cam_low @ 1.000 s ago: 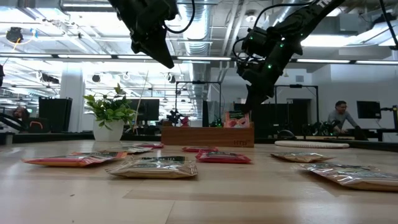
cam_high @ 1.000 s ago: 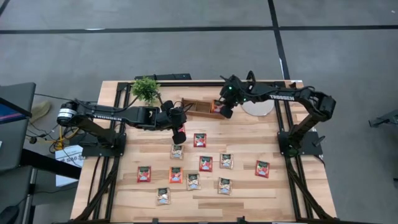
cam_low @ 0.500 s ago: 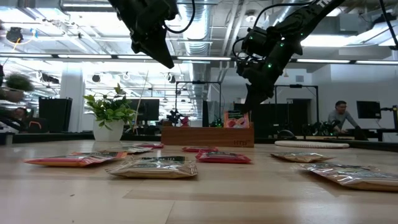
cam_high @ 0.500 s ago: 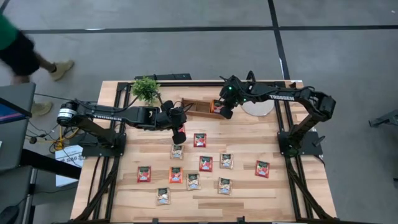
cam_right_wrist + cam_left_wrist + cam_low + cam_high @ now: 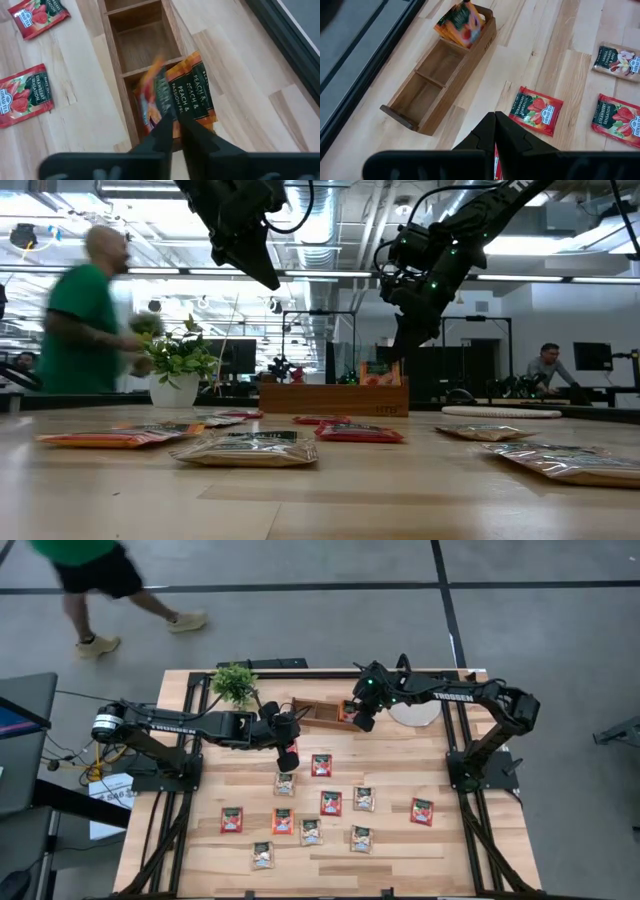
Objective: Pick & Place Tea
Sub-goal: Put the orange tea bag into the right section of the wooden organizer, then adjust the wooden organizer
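Several red, orange and pale tea sachets (image 5: 331,803) lie flat on the table's middle and near part. My left gripper (image 5: 289,756) hangs above the table, between the wooden tray (image 5: 318,712) and the loose sachets, shut on nothing. My right gripper (image 5: 353,714) hovers over the tray's right end compartment with its fingers a narrow gap apart (image 5: 174,129). Orange sachets (image 5: 192,95) stand on edge in that compartment, one of them blurred (image 5: 152,95). They also show in the low view as sachets (image 5: 378,372) above the tray's wall. My left gripper holds nothing between its two fingers (image 5: 512,137). Only part of a red sachet (image 5: 496,159) shows, lying flat, behind the fingertips. The fingers point down and the sachet lies on the table; most of it is hidden by the fingers.
A potted plant (image 5: 234,683) stands at the far left, beside the tray's left end. A round pale disc (image 5: 415,712) lies right of the tray. The tray's other compartments (image 5: 440,70) hold nothing. A person (image 5: 90,565) walks on the floor beyond the far edge.
Both arms have kept still. The sachets in the tray's right end compartment have shifted, and one is in motion now below my right gripper. A person has walked along the far side of the table, from the left toward the middle.
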